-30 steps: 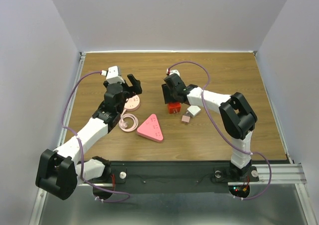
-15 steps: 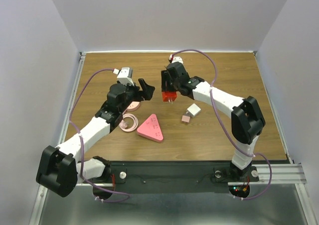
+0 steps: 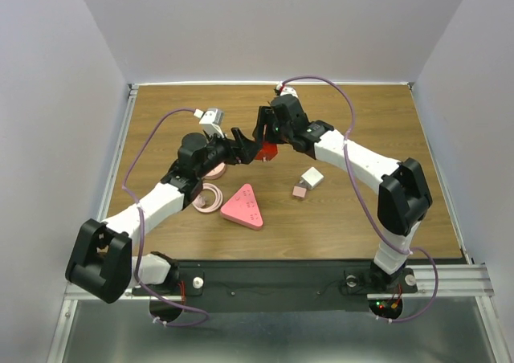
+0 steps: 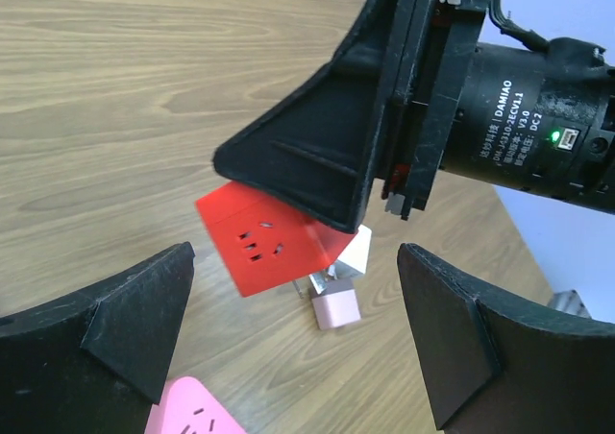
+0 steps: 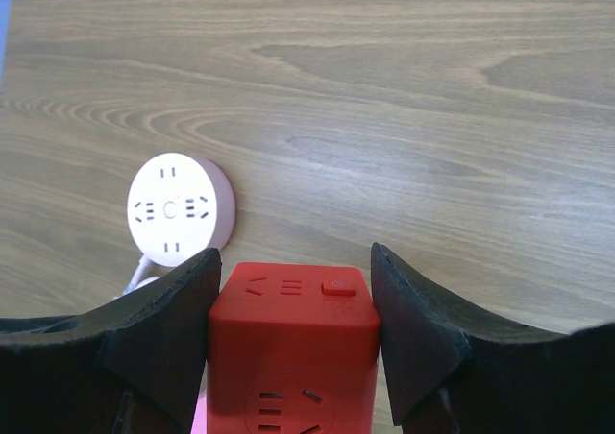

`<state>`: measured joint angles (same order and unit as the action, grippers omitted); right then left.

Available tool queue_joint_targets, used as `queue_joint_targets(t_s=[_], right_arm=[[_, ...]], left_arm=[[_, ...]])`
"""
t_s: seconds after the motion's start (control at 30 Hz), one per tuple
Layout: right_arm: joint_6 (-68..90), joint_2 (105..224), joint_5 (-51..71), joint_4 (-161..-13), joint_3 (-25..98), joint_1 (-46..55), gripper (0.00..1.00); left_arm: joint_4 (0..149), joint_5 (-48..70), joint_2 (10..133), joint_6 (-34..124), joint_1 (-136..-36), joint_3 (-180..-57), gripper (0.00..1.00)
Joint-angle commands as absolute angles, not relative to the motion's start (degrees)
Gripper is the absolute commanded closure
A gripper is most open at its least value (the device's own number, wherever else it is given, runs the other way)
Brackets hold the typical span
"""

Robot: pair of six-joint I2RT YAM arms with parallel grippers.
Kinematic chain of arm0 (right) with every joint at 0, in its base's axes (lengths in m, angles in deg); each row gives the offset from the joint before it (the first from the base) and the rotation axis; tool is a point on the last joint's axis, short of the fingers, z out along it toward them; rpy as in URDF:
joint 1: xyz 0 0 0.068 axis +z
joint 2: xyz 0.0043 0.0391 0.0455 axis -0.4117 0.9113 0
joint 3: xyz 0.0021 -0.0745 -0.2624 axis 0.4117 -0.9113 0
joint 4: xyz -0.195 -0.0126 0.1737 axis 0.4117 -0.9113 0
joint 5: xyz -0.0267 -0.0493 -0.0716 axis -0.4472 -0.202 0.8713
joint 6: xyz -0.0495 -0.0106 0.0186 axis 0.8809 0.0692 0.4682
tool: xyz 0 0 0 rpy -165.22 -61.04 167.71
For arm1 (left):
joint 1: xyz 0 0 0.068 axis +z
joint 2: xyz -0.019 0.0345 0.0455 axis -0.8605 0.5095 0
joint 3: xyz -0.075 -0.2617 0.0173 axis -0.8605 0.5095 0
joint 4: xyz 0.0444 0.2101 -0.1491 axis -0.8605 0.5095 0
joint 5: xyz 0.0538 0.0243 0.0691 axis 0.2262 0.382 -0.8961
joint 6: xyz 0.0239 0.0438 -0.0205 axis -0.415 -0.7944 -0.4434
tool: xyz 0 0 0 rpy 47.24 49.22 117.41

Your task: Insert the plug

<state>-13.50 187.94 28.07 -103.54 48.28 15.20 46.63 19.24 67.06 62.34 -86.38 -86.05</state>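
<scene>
Right gripper [image 5: 294, 266] is pinching a red socket cube [image 5: 293, 348], one finger pressed on each side of it. From my top view the cube hangs over the middle of the tabletop [image 3: 385, 130], a little toward the far edge, and it looks lifted off the wood. One socket face looks back at the right wrist camera, and another faces my left wrist camera.

Left gripper [image 4: 293, 256] stands spread wide with nothing in it, just beside the cube on its left. Through the left wrist camera I see the cube framed between the two open fingers, not touching either.

Further out, toward the right edge, a white plug [image 3: 312, 177] and a small pink plug [image 3: 299, 192] lie on the tabletop just beside each other. I cannot tell whether they touch.

On the left half, a round pink socket [image 5: 180, 208] lies flat, partly under the left arm. Its pink cable [image 3: 207, 197] is coiled on the near side. A pink triangular power strip [image 3: 243, 206] lies near the coil, closer to the near edge.
</scene>
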Motion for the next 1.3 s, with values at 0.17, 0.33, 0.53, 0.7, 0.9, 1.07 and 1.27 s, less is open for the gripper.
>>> queue_joint_targets(t_s=[0.17,0.33,0.53,0.7,0.9,1.07,1.27], right_arm=[[-16.7,182.0,26.7,-97.9,47.5,15.5,0.99],[-17.1,180.9,25.6,-97.0,46.8,15.4,0.99],[-17.7,179.7,22.4,-95.3,44.9,15.5,0.99],[-18.2,178.4,21.6,-93.7,43.1,15.4,0.99],[-18.3,177.4,19.5,-92.3,41.5,15.5,0.99],[-18.5,176.6,19.9,-92.0,39.7,15.5,0.99],[-17.7,175.2,22.8,-92.2,38.7,15.4,0.6]], left_arm=[[39.5,25.0,69.3,65.9,-86.6,-86.3,0.02],[39.4,24.8,69.8,65.9,-86.7,-86.2,0.03],[37.4,25.2,72.4,66.9,-86.8,-86.9,0.03],[35.8,26.1,73.9,68.0,-87.0,-87.7,0.04],[31.6,27.4,75.9,69.6,-87.0,-87.9,0.45],[29.1,30.6,78.4,70.4,-87.2,-88.4,0.87],[27.1,32.3,77.8,65.3,-87.3,-87.0,1.0]])
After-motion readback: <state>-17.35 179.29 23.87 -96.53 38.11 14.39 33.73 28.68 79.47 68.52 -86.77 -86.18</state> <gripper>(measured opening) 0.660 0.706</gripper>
